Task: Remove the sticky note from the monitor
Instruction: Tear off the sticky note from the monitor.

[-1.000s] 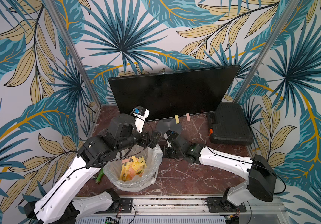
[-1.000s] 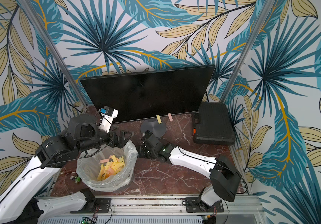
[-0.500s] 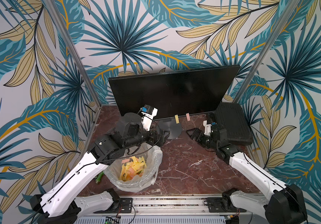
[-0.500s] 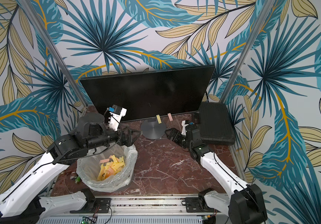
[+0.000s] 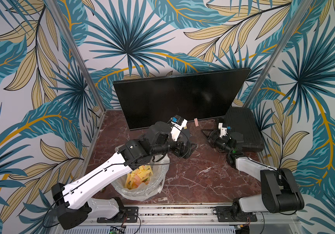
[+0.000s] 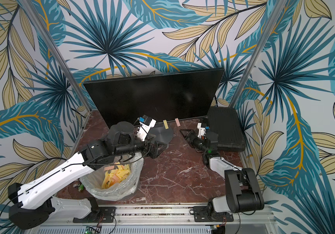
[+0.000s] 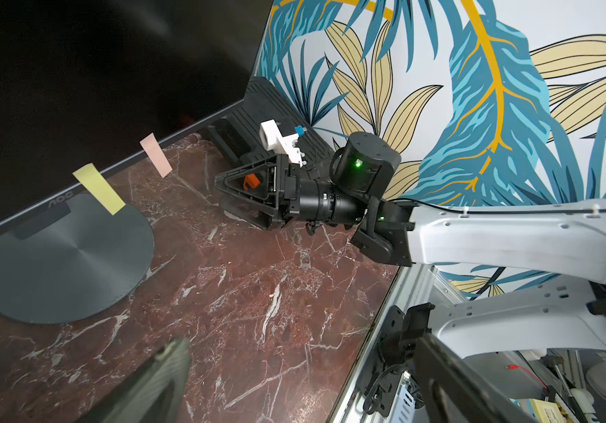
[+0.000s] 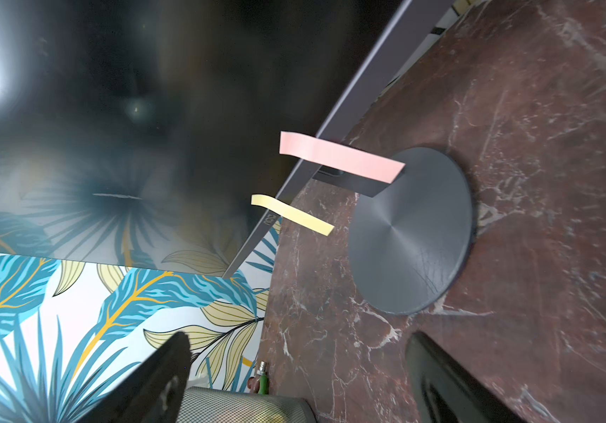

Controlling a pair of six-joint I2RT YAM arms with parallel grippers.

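Observation:
The black monitor (image 5: 178, 97) stands at the back on a round grey base (image 6: 162, 133). Two sticky notes hang from its lower bezel: a pink one (image 6: 177, 122) (image 7: 156, 155) (image 8: 341, 156) and a yellow one (image 6: 165, 124) (image 7: 98, 188) (image 8: 291, 214). My left gripper (image 6: 160, 146) (image 7: 305, 366) is open and empty, high over the table just in front of the base. My right gripper (image 5: 205, 132) (image 8: 297, 366) is open and empty too, to the right of the notes and pointing at them, a short way off.
A bin lined with a clear bag (image 5: 158, 182) and holding several yellow and pink notes stands at the front left, under my left arm. A black ribbed box (image 5: 241, 125) lies at the back right, just behind my right wrist. A small green thing (image 6: 80, 187) lies left of the bin.
My right arm has swung from beside the bin out to the right and now faces the notes from near the black box. My left gripper has moved from over the bin toward the monitor's base.

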